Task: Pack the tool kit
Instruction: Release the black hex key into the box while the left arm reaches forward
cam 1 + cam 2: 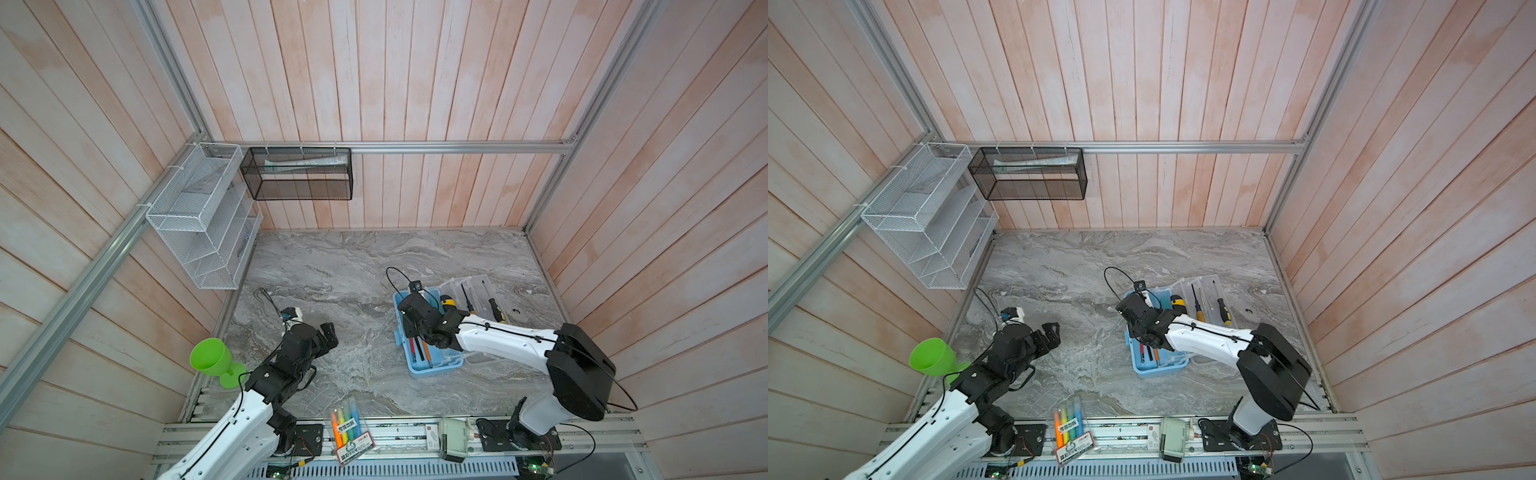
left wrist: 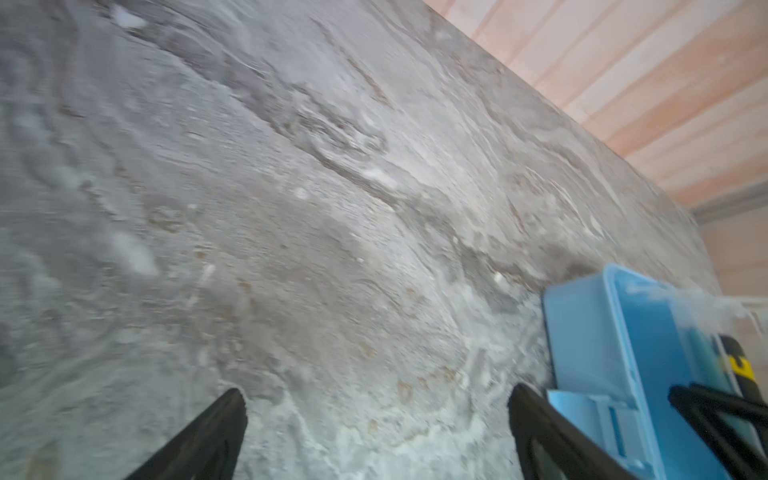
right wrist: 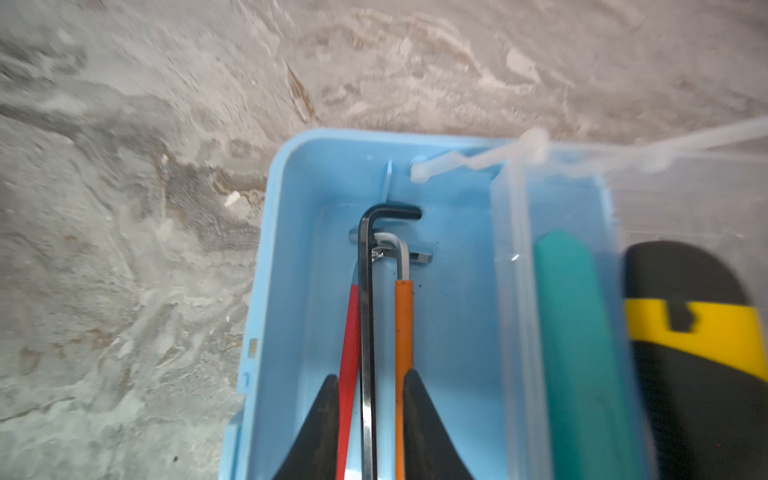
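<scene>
Tool kit case (image 1: 436,368), light blue, sits right of centre in the lower half of both top views, on the grey marble table (image 1: 332,270). Its clear lid (image 1: 1208,286) lies open and flat just to the case's right in the frame. Tools rest on it: an orange-handled screwdriver (image 1: 1199,312), a yellow-and-black screwdriver (image 1: 1224,312) and a stubby yellow-and-black handle.

The right gripper (image 3: 370,376) reaches down into the case. Its jaws stand partly apart, straddling 3 hex keys that lie side by side on the case floor: a red-sleeved key (image 3: 349,332), a black key (image 3: 365,291) and an orange-sleeved key (image 3: 404,324). Beside them, a clear inner tray (image 3: 515,291) holds a teal handle (image 3: 569,332).

The left gripper (image 2: 378,395) hangs wide open and empty over bare marble, left of centre in the lower half of both top views, apart from the case.

A green goblet (image 1: 212,359) is at the lower left of the frame, and a pack of highlighters (image 1: 347,432) lies at the bottom edge.
</scene>
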Controlling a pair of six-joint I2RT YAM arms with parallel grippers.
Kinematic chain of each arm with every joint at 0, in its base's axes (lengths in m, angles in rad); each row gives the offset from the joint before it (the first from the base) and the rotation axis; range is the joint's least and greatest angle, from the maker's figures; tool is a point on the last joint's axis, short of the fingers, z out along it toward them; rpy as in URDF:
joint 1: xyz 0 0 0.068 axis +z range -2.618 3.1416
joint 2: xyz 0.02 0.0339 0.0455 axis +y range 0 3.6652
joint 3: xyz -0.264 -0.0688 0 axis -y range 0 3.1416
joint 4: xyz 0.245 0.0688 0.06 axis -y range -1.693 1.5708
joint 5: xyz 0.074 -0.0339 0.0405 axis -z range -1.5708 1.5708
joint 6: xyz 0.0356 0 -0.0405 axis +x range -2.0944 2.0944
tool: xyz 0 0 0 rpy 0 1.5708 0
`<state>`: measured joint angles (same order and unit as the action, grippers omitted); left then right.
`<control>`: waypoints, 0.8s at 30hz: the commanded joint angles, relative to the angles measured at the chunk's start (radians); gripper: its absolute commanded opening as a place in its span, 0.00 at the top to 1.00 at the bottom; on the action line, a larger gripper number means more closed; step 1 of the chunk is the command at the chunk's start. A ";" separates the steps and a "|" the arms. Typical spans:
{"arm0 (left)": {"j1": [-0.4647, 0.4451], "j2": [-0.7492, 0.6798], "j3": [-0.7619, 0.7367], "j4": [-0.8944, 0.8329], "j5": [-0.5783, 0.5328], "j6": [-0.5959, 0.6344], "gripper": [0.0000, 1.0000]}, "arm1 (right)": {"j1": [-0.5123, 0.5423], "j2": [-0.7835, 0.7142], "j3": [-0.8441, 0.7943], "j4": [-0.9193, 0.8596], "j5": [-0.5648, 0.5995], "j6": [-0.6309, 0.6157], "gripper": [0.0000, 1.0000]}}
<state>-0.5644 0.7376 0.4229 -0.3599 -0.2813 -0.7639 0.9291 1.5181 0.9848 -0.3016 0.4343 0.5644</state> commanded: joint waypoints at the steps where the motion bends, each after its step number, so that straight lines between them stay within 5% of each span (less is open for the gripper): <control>1: -0.169 0.109 0.088 0.047 -0.115 -0.050 0.00 | -0.014 -0.186 -0.024 -0.023 0.051 -0.016 0.71; 10: -0.419 0.584 0.335 0.124 -0.111 -0.093 0.00 | -0.150 -0.583 -0.134 -0.148 0.007 0.003 0.62; 24: -0.410 0.911 0.592 0.092 -0.085 -0.023 0.00 | -0.230 -0.726 -0.169 -0.224 -0.068 -0.020 0.56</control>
<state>-0.9874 1.5997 0.9825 -0.2466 -0.3717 -0.8150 0.7216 0.7963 0.8112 -0.4931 0.4072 0.5613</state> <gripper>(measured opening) 0.997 0.435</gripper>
